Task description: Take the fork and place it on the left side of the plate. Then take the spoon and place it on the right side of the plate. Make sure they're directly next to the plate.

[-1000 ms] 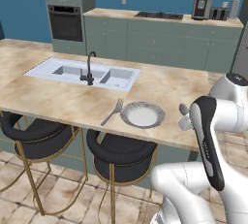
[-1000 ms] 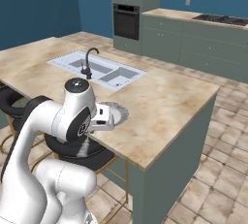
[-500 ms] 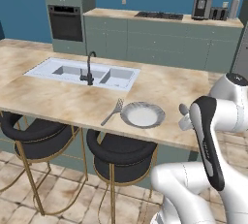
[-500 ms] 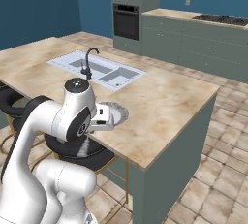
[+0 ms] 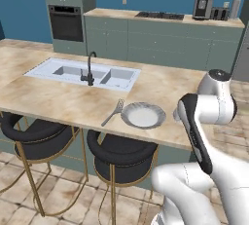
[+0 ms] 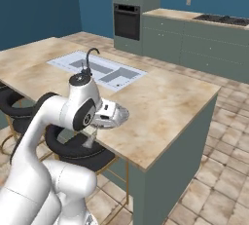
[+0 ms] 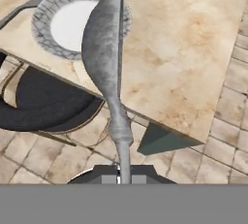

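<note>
My gripper (image 7: 124, 172) is clamped on the spoon (image 7: 107, 58): in the hand view the thin handle runs up from between the finger tips and the rounded bowl stands well forward of them, seen nearly edge-on. The spoon is clear of the counter (image 5: 63, 103), held in the air over its front edge, with the bowl overlapping the plate's right rim in that view.

The plate (image 5: 143, 115) lies flat near the front edge of the counter, right of the sink (image 5: 85, 72). Its dark patterned rim and pale centre are plain in the hand view (image 7: 68, 22).

The fork (image 5: 113, 112) lies flat on the counter just left of the plate, tines toward the sink and handle toward the front edge. From the left base view the tines sit close by the rim; I cannot tell whether metal touches plate.

In the right base view my hand (image 6: 109, 115) hangs above the counter's front edge. Two stools (image 5: 121, 156) stand below that edge.
</note>
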Motion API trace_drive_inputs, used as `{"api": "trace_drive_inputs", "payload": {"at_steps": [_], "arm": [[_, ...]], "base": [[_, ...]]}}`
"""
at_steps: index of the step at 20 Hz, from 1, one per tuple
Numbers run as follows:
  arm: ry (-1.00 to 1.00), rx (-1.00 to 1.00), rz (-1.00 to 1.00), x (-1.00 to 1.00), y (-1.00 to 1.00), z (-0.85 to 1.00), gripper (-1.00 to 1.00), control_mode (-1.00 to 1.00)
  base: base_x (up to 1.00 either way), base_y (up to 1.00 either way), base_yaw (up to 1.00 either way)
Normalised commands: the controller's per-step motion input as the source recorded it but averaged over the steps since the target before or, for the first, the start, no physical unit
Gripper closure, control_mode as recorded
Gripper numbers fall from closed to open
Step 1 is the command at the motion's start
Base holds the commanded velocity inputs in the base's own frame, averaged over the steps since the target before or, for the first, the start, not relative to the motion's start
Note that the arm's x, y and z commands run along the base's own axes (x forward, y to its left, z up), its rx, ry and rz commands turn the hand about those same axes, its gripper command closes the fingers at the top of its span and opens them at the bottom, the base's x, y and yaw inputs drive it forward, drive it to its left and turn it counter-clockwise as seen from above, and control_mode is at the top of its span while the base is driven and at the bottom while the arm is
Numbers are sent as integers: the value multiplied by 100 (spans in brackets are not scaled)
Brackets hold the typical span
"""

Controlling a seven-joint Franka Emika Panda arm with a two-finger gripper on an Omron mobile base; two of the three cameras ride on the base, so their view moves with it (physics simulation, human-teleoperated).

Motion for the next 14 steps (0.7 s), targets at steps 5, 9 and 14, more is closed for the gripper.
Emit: {"api": "trace_drive_inputs", "payload": {"at_steps": [5,9,14], "arm": [[5,-1,-43,75,-20,-3,100,-100],[2,0,-33,34,-6,-25,100,-100],[0,0,-29,10,-7,-43,100,-100]], "base": [[0,0,0],[0,0,0],[0,0,0]]}}
